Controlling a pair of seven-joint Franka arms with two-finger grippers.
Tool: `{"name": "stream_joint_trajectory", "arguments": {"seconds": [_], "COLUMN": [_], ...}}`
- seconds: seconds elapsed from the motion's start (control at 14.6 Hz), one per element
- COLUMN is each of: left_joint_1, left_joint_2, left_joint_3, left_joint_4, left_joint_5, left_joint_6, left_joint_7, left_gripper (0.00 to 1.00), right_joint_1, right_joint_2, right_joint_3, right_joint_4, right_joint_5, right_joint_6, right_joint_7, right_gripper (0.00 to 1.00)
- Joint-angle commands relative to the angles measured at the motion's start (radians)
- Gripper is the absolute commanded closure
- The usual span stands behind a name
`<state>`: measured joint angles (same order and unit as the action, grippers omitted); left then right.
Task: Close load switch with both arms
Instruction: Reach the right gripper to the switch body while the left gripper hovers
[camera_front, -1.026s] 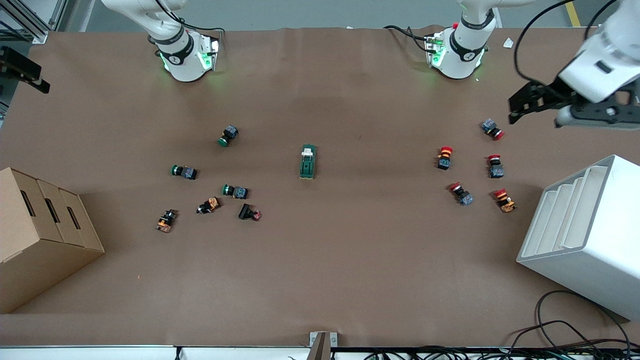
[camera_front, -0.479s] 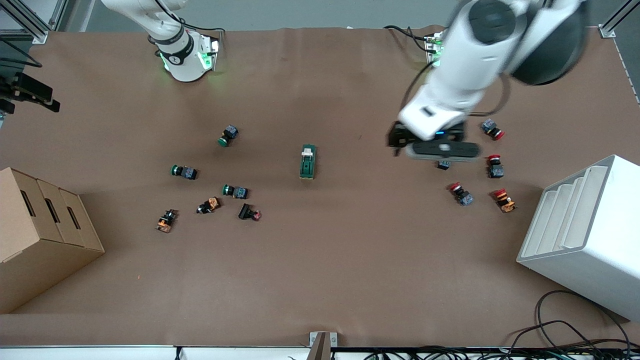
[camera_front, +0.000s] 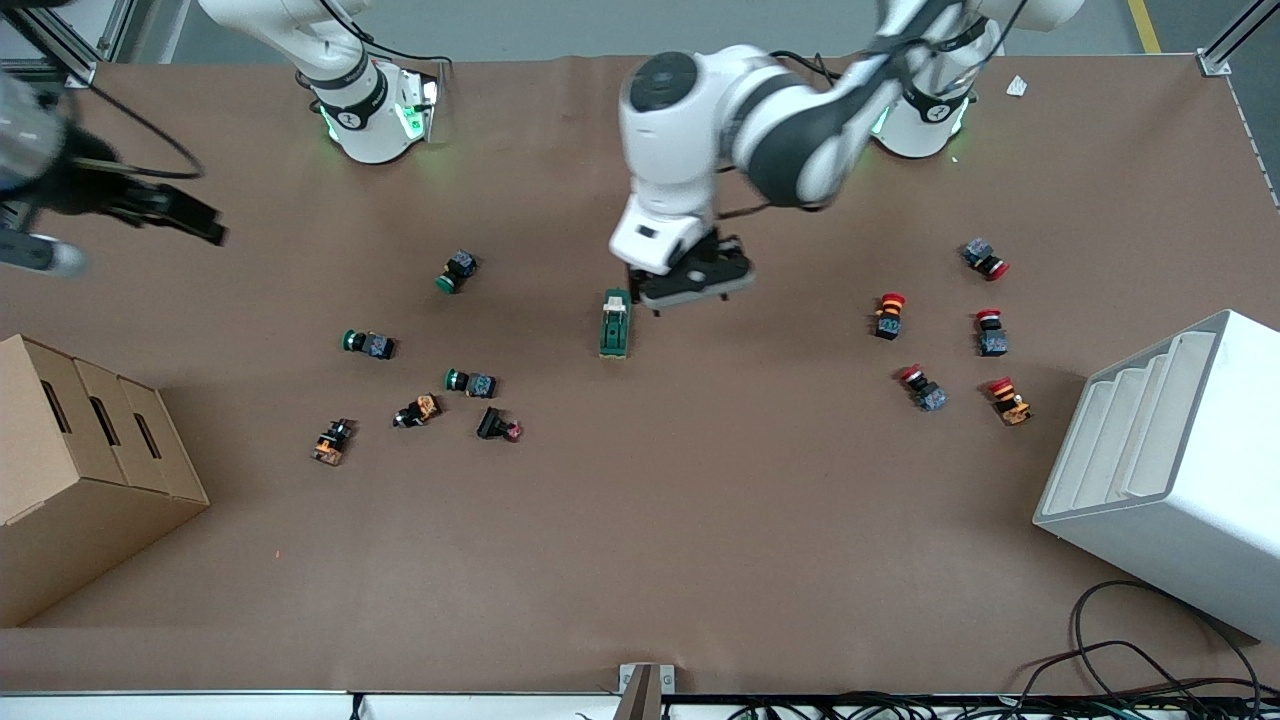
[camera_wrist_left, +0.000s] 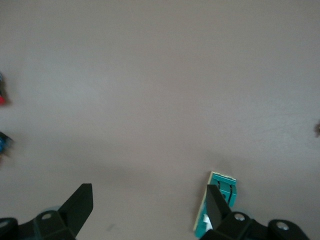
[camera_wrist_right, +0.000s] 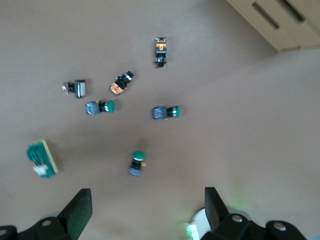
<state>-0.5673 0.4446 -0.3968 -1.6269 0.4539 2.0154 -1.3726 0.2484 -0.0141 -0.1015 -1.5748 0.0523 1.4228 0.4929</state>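
1. The load switch (camera_front: 615, 323) lies near the middle of the table, well clear of every edge, its white lever end pointing toward the robots' edge
2. Our left gripper (camera_front: 690, 282) hangs just beside the switch, toward the left arm's end of the table; the left wrist view shows its jaws spread wide, with the switch (camera_wrist_left: 217, 205) next to one finger and not between them
3. We judge it should shift over until the green body sits centred between the fingers before it descends, then clamp the long sides and leave the lever free
4. Our right gripper (camera_front: 185, 212) is up near the right arm's end of the table, jaws open in its wrist view, well apart from the switch (camera_wrist_right: 42, 158); it should press the lever once the body is steadied
5. We cannot make out the lever's position, and the left wrist partly covers that gripper from the front
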Motion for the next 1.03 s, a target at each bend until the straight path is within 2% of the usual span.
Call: {"name": "stream_joint_trajectory", "arguments": {"seconds": [0.0, 0.07, 0.34, 0.62, 0.75, 0.96], "left_joint_1": [-0.087, -0.118, -0.227, -0.316, -0.371, -0.394], "left_joint_2": [0.061, 0.086, 0.190, 0.249, 0.281, 0.324], "left_joint_3": [0.004, 0.003, 0.003, 0.003, 0.004, 0.004], "left_joint_4": [-0.002, -0.013, -0.017, -0.068, -0.093, -0.128], "left_joint_5": [0.095, 0.145, 0.374, 0.564, 0.697, 0.902], "left_joint_6": [0.046, 0.066, 0.074, 0.074, 0.074, 0.072], "left_joint_7": [-0.199, -0.270, -0.532, -0.756, -0.885, -1.063], "left_gripper": [0.00, 0.00, 0.00, 0.00, 0.00, 0.00], "right_joint_1": [0.135, 0.172, 0.251, 0.336, 0.380, 0.420], "right_joint_2": [-0.009, 0.005, 0.100, 0.201, 0.249, 0.321], "right_joint_3": [-0.009, -0.007, -0.009, -0.009, -0.007, -0.007], "right_joint_4": [-0.114, -0.146, -0.195, -0.203, -0.208, -0.211], "right_joint_5": [0.006, 0.017, 0.187, 0.207, 0.222, 0.271], "right_joint_6": [0.126, 0.175, 0.327, 0.462, 0.540, 0.643], "right_joint_7": [0.304, 0.385, 0.553, 0.673, 0.742, 0.771], "right_gripper": [0.00, 0.00, 0.00, 0.00, 0.00, 0.00]}}
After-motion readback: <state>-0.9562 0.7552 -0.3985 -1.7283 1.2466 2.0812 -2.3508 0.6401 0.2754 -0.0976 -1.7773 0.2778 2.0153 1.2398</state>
